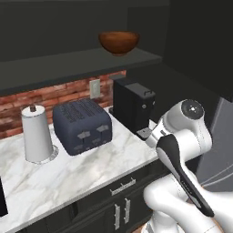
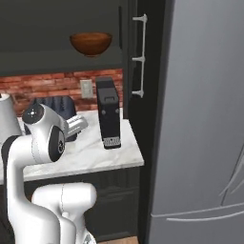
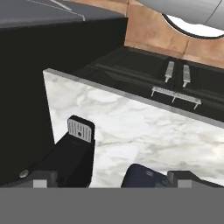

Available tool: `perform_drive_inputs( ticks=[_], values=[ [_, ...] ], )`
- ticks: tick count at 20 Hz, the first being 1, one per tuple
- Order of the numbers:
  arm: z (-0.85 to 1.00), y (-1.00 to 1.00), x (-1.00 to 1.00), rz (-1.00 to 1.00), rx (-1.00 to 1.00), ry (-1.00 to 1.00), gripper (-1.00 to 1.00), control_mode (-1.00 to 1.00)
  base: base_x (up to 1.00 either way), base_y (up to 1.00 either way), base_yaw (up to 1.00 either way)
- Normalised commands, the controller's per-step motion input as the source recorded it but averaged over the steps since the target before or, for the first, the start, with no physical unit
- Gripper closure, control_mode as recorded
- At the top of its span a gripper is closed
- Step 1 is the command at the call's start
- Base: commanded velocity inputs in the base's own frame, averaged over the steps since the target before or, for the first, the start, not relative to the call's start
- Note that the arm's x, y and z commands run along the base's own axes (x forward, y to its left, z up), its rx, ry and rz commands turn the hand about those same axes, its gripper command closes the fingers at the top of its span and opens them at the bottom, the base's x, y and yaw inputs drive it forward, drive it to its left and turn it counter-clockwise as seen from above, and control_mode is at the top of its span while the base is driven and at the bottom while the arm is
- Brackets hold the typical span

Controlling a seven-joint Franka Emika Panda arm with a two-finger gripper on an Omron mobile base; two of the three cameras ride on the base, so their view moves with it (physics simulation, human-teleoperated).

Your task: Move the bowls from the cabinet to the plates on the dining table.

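Marble counter runs under the dark cabinet, with red brick behind it, and from my left base camera I read it left to right. A white paper-towel roll stands at the left, a dark blue toaster sits just beside it, and a black coffee machine stands nearer the counter's right end. One reddish-brown bowl rests upright on the cabinet's open shelf, above the coffee machine and well apart from my arm. In the right base camera a cabinet door with a silver bar handle stands just right of the bowl, then a grey fridge. My tool looks down over the counter, fingertips spread wide, holding nothing.
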Motion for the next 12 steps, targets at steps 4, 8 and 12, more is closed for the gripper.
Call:
perform_drive_inputs(
  ticks=[4, 8, 12],
  values=[
    [0.00, 0.00, 0.00, 0.00, 0.00, 0.00, -1.00, 1.00, 0.41, -0.02, -0.04],
    [0.00, 0.00, 0.00, 0.00, 0.00, 0.00, -1.00, 1.00, 0.31, -0.21, -0.07],
    [0.00, 0.00, 0.00, 0.00, 0.00, 0.00, -1.00, 1.00, 0.10, -0.43, -0.05]
  ],
)
